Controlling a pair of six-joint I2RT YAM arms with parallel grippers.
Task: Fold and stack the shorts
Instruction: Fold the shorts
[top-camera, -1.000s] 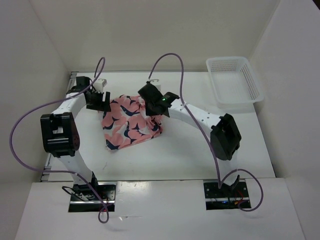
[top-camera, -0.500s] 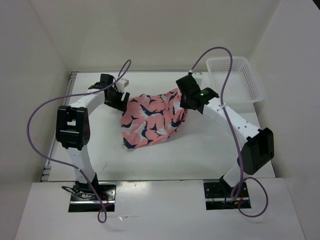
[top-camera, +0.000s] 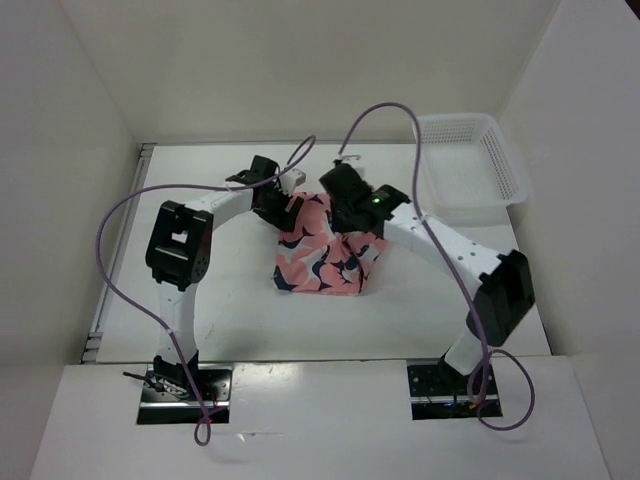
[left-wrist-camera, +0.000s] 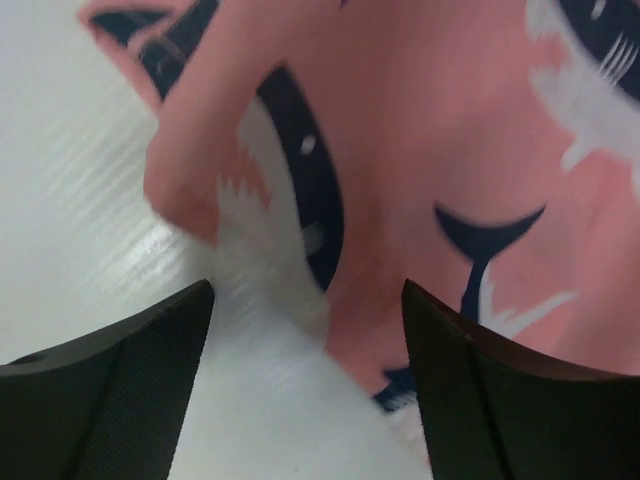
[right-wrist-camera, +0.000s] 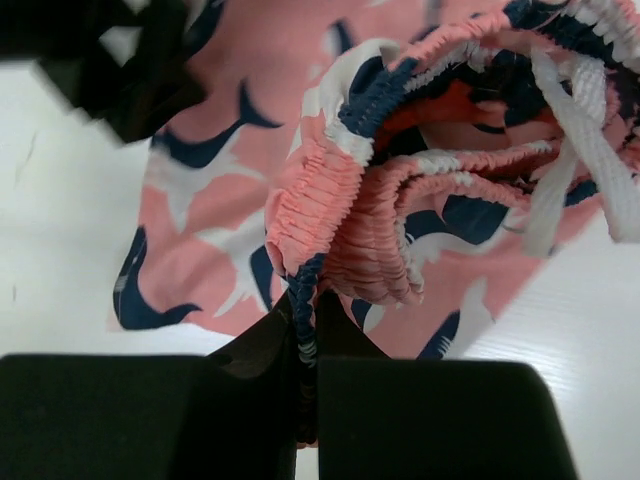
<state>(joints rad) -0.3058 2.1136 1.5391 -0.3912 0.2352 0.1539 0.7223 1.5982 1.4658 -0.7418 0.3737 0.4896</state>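
Note:
The shorts (top-camera: 322, 258), salmon-pink with navy and white sharks, lie bunched on the white table, mid-centre in the top view. My right gripper (top-camera: 352, 212) hovers over their far right part. In the right wrist view it (right-wrist-camera: 305, 322) is shut on the gathered elastic waistband of the shorts (right-wrist-camera: 225, 205), which hangs in folds with a white drawstring (right-wrist-camera: 575, 130) beside it. My left gripper (top-camera: 287, 207) is at the shorts' far left edge. In the left wrist view it (left-wrist-camera: 305, 292) stands open, low over the table, with a fold of the shorts (left-wrist-camera: 440, 140) just beyond its fingertips.
A white mesh basket (top-camera: 503, 172) stands at the back right of the table, close to the right arm's forearm. White walls close the table in on the left, back and right. Purple cables loop above both arms.
The left gripper has swept right along the shorts' far edge. The right gripper pulled the shorts out to the right, then came back left, so the fabric is now bunched narrower and lies further right.

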